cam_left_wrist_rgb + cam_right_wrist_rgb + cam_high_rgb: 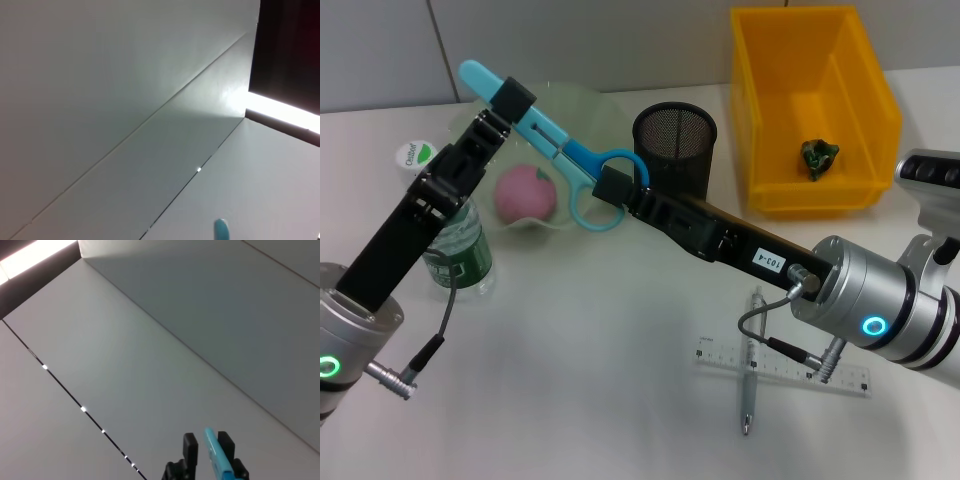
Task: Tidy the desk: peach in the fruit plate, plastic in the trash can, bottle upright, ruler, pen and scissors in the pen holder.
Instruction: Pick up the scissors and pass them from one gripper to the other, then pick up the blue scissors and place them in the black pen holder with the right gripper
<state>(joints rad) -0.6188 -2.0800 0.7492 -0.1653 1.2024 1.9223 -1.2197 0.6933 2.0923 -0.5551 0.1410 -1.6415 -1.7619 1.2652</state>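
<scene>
— Scissors [555,148], blue-handled, hang in the air between both arms in the head view. Who holds them?

— Only the right, from what I see. The left gripper [513,99] is opening around the blade end, far left, and the right gripper [616,186] is closed on the handle loops, just left of the black mesh pen holder [675,148].

— Do the wrist cameras confirm that?

— Partly. The right wrist view shows two dark fingers [190,445] with the blue scissors pinched between them, against bare wall panels. The left wrist view shows only a blue tip of the scissors at its edge and wall; its own fingers are out of sight.

— And the desk itself?

— Only the head view shows it. The peach [525,193] lies in the pale green fruit plate [595,112], far left, under the scissors. The bottle [456,240] stands upright beside the plate, partly hidden by the left arm. The crumpled green plastic [818,155] sits in the yellow bin [870,90] at far right.

— What is left lying loose?

— The clear ruler [785,366] and the pen [750,375], crossed over each other on the near right of the white desk [590,380], below the right arm.
</scene>
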